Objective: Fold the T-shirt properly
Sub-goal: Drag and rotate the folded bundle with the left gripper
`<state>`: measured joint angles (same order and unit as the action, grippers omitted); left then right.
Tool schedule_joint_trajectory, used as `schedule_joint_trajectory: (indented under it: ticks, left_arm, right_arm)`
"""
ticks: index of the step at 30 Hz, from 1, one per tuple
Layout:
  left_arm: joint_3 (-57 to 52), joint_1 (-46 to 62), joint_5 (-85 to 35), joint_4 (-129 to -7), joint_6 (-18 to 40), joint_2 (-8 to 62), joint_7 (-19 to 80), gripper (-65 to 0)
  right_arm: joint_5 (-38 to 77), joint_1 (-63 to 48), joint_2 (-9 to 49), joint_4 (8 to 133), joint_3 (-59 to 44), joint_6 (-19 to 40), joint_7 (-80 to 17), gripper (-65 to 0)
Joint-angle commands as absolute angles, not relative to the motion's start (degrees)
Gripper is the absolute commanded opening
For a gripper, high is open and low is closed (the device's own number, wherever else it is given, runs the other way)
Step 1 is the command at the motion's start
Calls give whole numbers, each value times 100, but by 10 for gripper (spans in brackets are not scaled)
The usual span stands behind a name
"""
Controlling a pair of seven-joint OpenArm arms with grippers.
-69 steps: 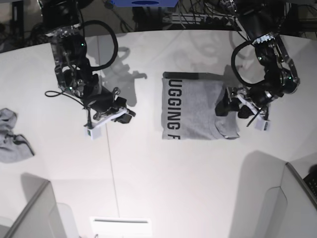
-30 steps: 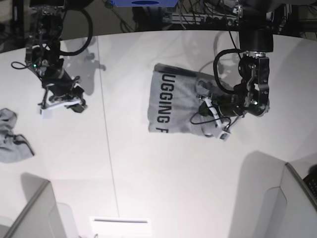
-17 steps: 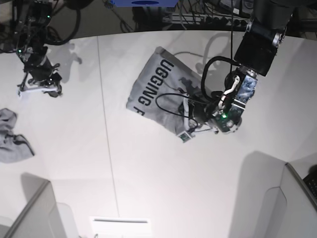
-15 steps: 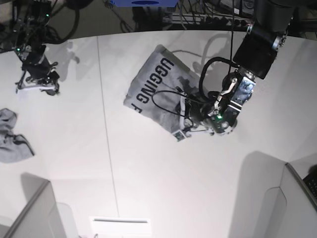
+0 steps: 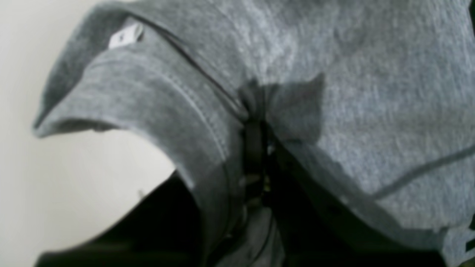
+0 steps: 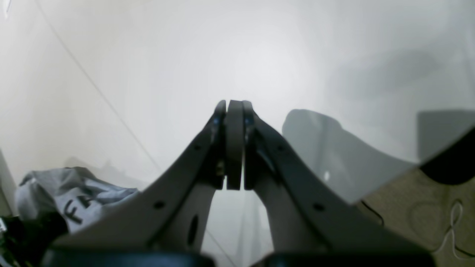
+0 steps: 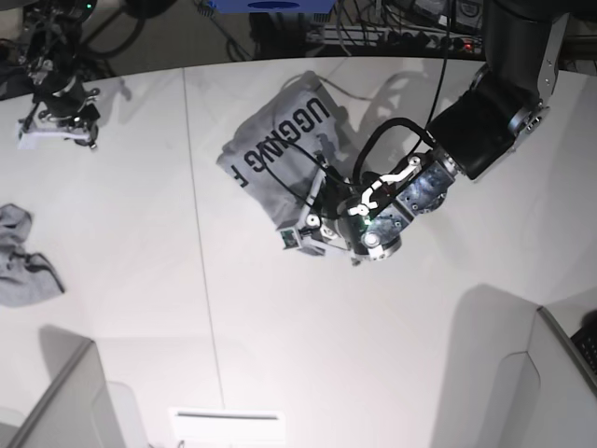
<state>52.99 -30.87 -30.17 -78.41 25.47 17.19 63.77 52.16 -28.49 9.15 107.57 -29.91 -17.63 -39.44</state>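
The heather-grey T-shirt [image 7: 275, 154] lies folded and skewed on the white table, black lettering up. My left gripper [image 7: 312, 227] is shut on its near edge. In the left wrist view, grey fabric [image 5: 352, 92] fills the frame and bunches where the dark fingers [image 5: 254, 148] pinch it. My right gripper [image 7: 79, 135] is far off at the table's back left corner. Its jaws [image 6: 233, 107] are pressed together with nothing between them. A lettered corner of the T-shirt [image 6: 74, 196] shows low on the left of the right wrist view.
A small crumpled grey cloth [image 7: 20, 261] lies at the table's left edge. Grey panels stand at the front left [image 7: 65, 392] and front right [image 7: 550, 373]. A thin seam [image 7: 201, 252] runs across the table. Cables and equipment line the back edge.
My left gripper has dragged the T-shirt leftward and turned it, so the lettering now runs diagonally. The right arm has pulled back to the far left corner, still shut.
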Motion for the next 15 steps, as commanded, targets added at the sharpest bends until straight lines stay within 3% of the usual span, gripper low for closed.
schedule_joint_trajectory:
  ticks: [1, 15]
  left_arm:
    - [5455, -3310, -2993, -7934, 2571, 1719, 6255, -650]
    - [7240, -4259, -2993, -7908, 2571, 1719, 5103, -650]
  right_arm:
    - [5253, -2888, 980, 10862, -3037, -1719, -3846, -650]
    - [5226, -3292, 980, 10853, -3037, -1719, -3846, -650]
